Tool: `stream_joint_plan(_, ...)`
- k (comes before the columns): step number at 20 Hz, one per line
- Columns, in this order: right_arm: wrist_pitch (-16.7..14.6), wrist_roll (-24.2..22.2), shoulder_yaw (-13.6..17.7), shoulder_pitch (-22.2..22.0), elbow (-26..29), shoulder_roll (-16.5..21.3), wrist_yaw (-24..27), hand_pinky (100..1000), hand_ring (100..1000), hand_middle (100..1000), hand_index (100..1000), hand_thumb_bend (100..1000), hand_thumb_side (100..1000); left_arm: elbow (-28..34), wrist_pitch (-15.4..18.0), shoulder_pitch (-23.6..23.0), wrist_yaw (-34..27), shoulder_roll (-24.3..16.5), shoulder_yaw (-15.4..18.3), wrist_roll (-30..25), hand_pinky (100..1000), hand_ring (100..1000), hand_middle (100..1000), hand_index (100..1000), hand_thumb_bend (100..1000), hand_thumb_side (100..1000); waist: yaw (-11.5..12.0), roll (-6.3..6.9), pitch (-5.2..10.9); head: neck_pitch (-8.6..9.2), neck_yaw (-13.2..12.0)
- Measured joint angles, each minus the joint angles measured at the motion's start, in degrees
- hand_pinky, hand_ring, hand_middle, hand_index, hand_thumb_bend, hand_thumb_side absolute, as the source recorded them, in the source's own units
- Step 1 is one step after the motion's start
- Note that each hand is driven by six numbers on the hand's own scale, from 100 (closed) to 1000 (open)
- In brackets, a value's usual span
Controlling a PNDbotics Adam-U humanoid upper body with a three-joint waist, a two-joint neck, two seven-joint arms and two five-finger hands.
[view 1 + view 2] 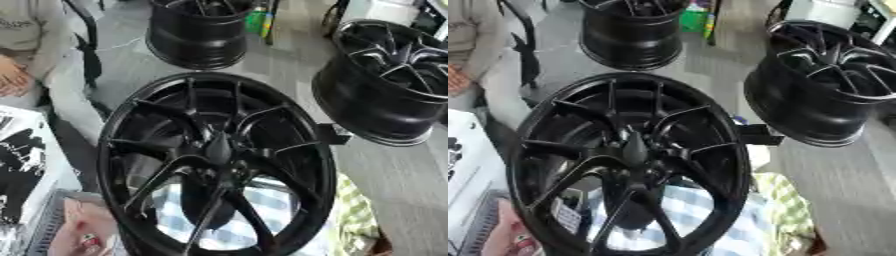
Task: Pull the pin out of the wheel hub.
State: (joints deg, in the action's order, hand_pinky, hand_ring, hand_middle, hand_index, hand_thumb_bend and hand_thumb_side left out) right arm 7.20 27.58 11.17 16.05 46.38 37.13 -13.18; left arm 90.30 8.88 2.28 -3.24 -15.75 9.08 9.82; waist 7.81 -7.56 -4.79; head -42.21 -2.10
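Item 1: wheel hub (217,160), black, multi-spoke, face up, fills centre of both views. Sits over a blue-white checked cloth (262,210), visible through the spokes.

Item 2: pin (217,149), dark, conical, pointed tip up, standing at hub centre where the spokes meet. Seated in hub, not out.

Item 3: 2nd black wheel (199,32), far centre, on grey floor (289,65), well apart from item 1.

Item 4: 3rd black wheel (824,80), far right, tilted, silver-edged spokes.

Item 5: yellow-green checked cloth (785,200), just right of hub rim.

Item 6: printed white sheet/box (22,160), left edge.

Robot hands: none seen in either view; open/closed state can't tell, out of shot.

Lower left: pinkish shape (83,235), unclear what it is.
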Motion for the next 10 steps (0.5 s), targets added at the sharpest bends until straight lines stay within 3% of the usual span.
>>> stream_joint_plan(3,3.25,3.29,-0.86,1.16,-3.90,-0.58,0.12,799,878,982,1000,100,463,-0.04,-0.02,0.00,0.01,0.21,-0.01,-0.02,718,707,635,781,125,373,0.07,-0.14,0.03,-0.04,-0.01)
stream_joint_plan(6,5.93,6.36,-1.61,0.87,-3.72,-1.50,0.13,774,858,961,1000,100,474,-0.28,-0.02,0.00,0.01,0.21,-0.01,-0.02,719,707,635,781,125,373,0.10,-0.16,0.09,-0.04,-0.04)
stream_joint_plan(10,5.33,10.29,-2.17,-1.35,0.53,-3.35,1.16,694,787,908,997,100,516,-0.34,-0.01,0.00,0.01,0.22,-0.02,-0.03,719,707,635,781,127,374,0.25,-0.24,0.09,-0.05,-0.27)
